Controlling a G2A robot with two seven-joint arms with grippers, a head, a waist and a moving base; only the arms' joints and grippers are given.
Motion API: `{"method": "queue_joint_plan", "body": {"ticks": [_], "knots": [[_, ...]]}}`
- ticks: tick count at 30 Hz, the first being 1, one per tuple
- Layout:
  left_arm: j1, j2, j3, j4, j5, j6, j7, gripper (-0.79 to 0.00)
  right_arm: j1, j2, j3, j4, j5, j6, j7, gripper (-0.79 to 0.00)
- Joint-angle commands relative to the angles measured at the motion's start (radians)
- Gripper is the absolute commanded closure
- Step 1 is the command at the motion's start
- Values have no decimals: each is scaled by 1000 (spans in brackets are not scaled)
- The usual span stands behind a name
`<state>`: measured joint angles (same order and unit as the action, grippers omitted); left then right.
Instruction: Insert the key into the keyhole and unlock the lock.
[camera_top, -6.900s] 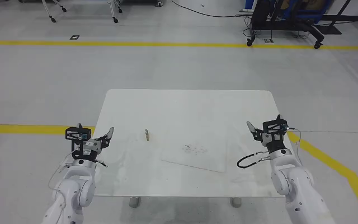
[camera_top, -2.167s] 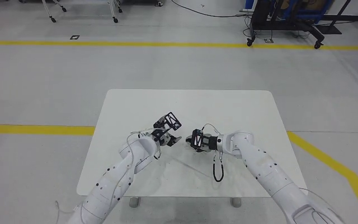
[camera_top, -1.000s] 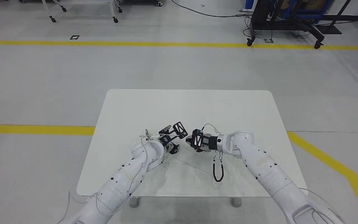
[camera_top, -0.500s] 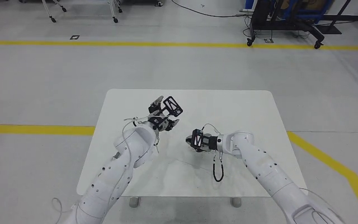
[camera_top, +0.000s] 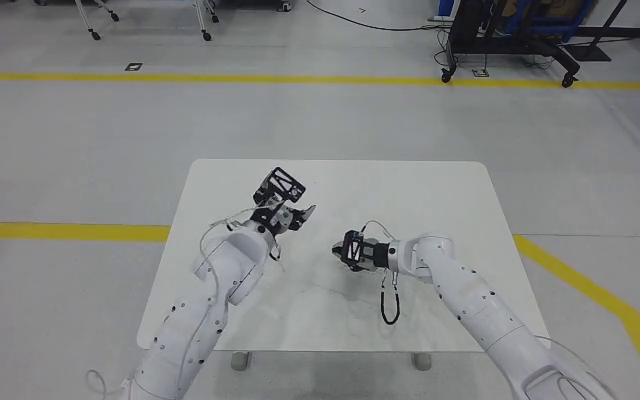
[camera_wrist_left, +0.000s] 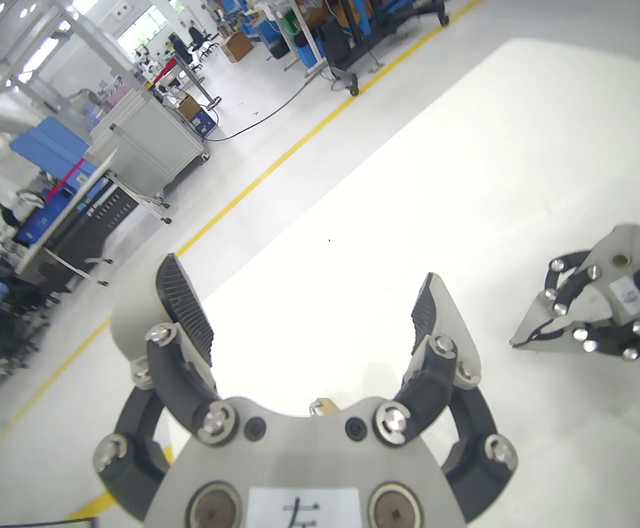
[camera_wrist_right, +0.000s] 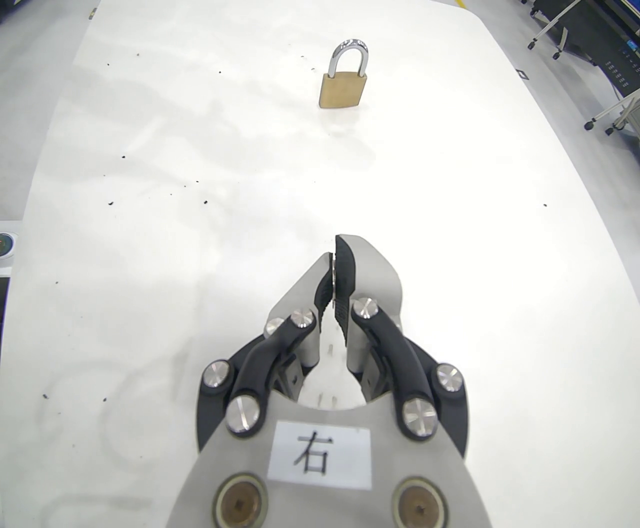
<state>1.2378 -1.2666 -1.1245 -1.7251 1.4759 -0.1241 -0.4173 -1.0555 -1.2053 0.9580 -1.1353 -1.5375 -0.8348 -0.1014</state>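
Plainly, in the top view the left gripper (camera_top: 287, 203) hangs spread wide above the white rectangular table (camera_top: 440, 190), just left of frame centre. The right gripper (camera_top: 340, 250) sits near centre, pressed together. The right wrist view adds that it pinches a thin silver key (camera_wrist_right: 332, 277), seen edge-on. It also shows the brass padlock with a steel shackle (camera_wrist_right: 343, 89) standing whole, well apart from the key. The left wrist view catches a brass corner of it behind the palm.
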Motion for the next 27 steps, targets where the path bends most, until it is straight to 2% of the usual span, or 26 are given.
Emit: {"method": "queue_joint_plan", "body": {"ticks": [1, 3, 5, 7, 9, 18, 21, 24, 27], "knots": [[24, -2, -37, 13, -133, 12, 67, -785, -6, 2, 40, 22, 148, -33, -19, 0], [37, -6, -63, 28, -280, -13, 133, -785, -9, 0, 79, 63, 329, -91, -33, 0], [41, -10, -86, 56, -429, -63, 179, -785, -1, -1, 99, 98, 469, -144, 5, 0], [29, -12, -104, 73, -545, -106, 174, -785, 7, 0, 113, 117, 587, -177, 45, 0], [20, -12, -110, 75, -578, -138, 170, -785, 7, 1, 125, 120, 695, -177, 80, 0], [20, -12, -110, 75, -578, -138, 170, -785, 6, 2, 127, 119, 714, -177, 86, 0], [58, -14, -106, 95, -650, -163, 210, -785, 6, 2, 127, 119, 714, -177, 86, 0], [85, -21, -112, 146, -895, -221, 217, -785, -37, -6, 83, 83, 951, -177, 76, 0], [64, -26, -105, 153, -1124, -275, 126, -785, -42, -10, 44, 95, 1258, -177, 171, 0]]}}
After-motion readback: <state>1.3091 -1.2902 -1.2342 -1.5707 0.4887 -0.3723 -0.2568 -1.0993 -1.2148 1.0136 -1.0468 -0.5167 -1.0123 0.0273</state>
